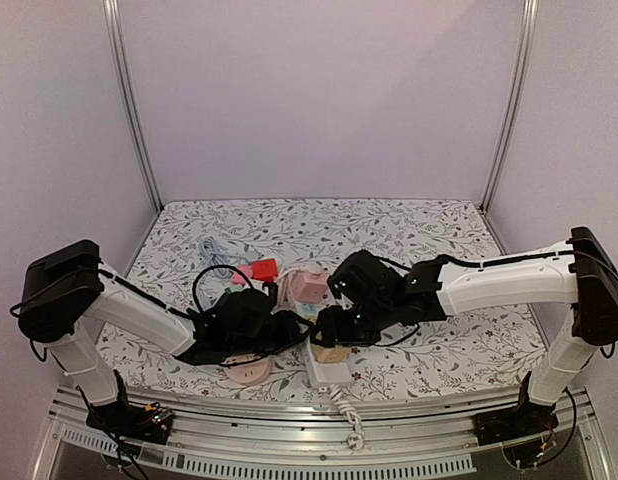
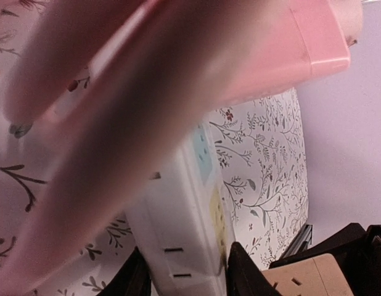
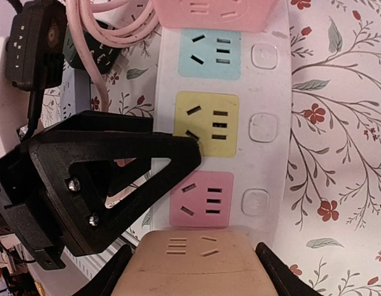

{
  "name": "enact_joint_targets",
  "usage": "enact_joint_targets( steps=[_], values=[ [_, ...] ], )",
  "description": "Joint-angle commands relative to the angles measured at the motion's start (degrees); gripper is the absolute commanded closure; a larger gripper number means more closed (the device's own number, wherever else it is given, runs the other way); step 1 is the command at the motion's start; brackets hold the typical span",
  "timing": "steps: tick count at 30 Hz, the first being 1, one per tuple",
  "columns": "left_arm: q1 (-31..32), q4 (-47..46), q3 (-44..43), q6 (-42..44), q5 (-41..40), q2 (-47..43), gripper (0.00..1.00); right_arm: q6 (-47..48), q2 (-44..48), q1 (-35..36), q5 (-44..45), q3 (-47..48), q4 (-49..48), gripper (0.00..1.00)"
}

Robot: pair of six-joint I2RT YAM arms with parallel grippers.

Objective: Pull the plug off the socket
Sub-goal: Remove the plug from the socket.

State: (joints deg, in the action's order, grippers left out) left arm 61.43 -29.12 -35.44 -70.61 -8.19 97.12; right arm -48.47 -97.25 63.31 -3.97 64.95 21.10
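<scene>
A white power strip, the socket point(image 3: 264, 154), lies with blue, yellow and pink outlets facing up. At its near end sits a tan cube plug point(image 3: 190, 265), and my right gripper point(image 3: 190, 280) is shut on its two sides. I cannot tell whether its pins are still in the strip. My left gripper point(image 2: 184, 277) is shut across the strip point(image 2: 178, 234); one of its black fingers point(image 3: 116, 172) presses the strip's left edge by the yellow outlet. From above, both grippers meet over the strip point(image 1: 329, 372) and the tan plug point(image 1: 334, 352).
A pink adaptor point(image 3: 209, 12) sits in the strip's far end, with a coiled pink cable point(image 3: 110, 24) and a black adaptor point(image 3: 33, 43) beside it. On the floral mat lie a red block point(image 1: 261, 268) and a blue cable point(image 1: 214, 255). The strip's white cord point(image 1: 347, 410) runs over the near edge.
</scene>
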Motion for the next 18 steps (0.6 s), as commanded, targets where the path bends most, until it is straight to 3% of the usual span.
enact_joint_targets(
  steps=[1,18],
  values=[
    [0.18,-0.27,-0.94,5.44,1.06,0.96,0.63,1.98,4.27,-0.28,0.25,1.04,-4.98,0.94],
    [-0.77,2.91,-2.44,3.31,1.36,2.18,0.63,9.04,1.68,5.48,13.26,6.95,5.71,0.95]
  ],
)
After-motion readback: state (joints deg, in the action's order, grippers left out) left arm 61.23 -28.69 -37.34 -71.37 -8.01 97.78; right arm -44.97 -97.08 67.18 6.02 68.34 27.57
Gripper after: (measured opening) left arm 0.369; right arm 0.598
